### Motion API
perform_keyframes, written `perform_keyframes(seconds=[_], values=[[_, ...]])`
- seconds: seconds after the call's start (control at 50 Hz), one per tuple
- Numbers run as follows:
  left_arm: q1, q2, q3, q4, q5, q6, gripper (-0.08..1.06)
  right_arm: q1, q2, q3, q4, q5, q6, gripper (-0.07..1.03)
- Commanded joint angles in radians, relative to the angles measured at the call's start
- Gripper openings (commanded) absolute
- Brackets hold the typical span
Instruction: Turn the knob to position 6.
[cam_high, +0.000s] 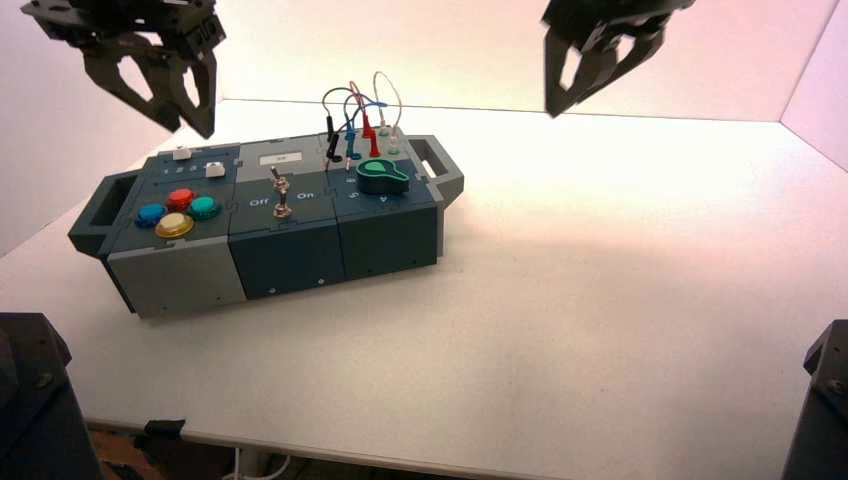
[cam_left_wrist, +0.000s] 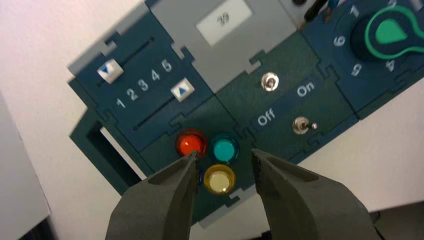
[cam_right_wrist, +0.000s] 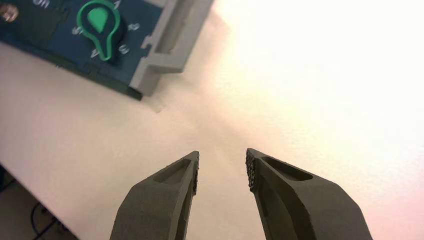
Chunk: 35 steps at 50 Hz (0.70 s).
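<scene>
The knob (cam_high: 382, 176), a rigid teal teardrop on the box's (cam_high: 280, 262) right section, looks stiff and smooth, best pinched across its round body, while the right end effector (cam_high: 585, 75) and left end effector (cam_high: 165, 85) both hang spread above.

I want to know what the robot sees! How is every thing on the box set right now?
knob: untouched, no gripper on it
left gripper: open, above the coloured buttons
right gripper: open, over bare table
two sliders: one beside 5, other beside 2
red button: not pressed
</scene>
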<state>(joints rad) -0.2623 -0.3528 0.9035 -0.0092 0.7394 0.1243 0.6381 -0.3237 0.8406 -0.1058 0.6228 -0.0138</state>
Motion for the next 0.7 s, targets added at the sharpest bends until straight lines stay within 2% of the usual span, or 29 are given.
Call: perform_keyframes(seconds=[0.02, 0.32, 0.48, 0.62, 0.7], values=[[-0.008, -0.021, -0.015, 0.003, -0.009, 0.003, 0.55, 0.06, 0.029, -0.052, 0.002, -0.006, 0.0, 0.51], [-0.008, -0.037, -0.021, 0.0, -0.012, 0.0, 0.53, 0.164, 0.137, -0.193, 0.005, 0.02, 0.0, 0.51], [-0.008, -0.072, -0.02, -0.002, -0.012, 0.002, 0.52, 0.17, 0.209, -0.264, 0.002, 0.035, 0.0, 0.44], [-0.008, -0.132, -0.009, -0.008, -0.028, -0.003, 0.4, 0.17, 0.284, -0.314, 0.002, 0.044, 0.0, 0.37], [-0.008, -0.161, -0.003, -0.009, -0.037, -0.005, 0.38, 0.17, 0.33, -0.339, 0.002, 0.049, 0.0, 0.37]])
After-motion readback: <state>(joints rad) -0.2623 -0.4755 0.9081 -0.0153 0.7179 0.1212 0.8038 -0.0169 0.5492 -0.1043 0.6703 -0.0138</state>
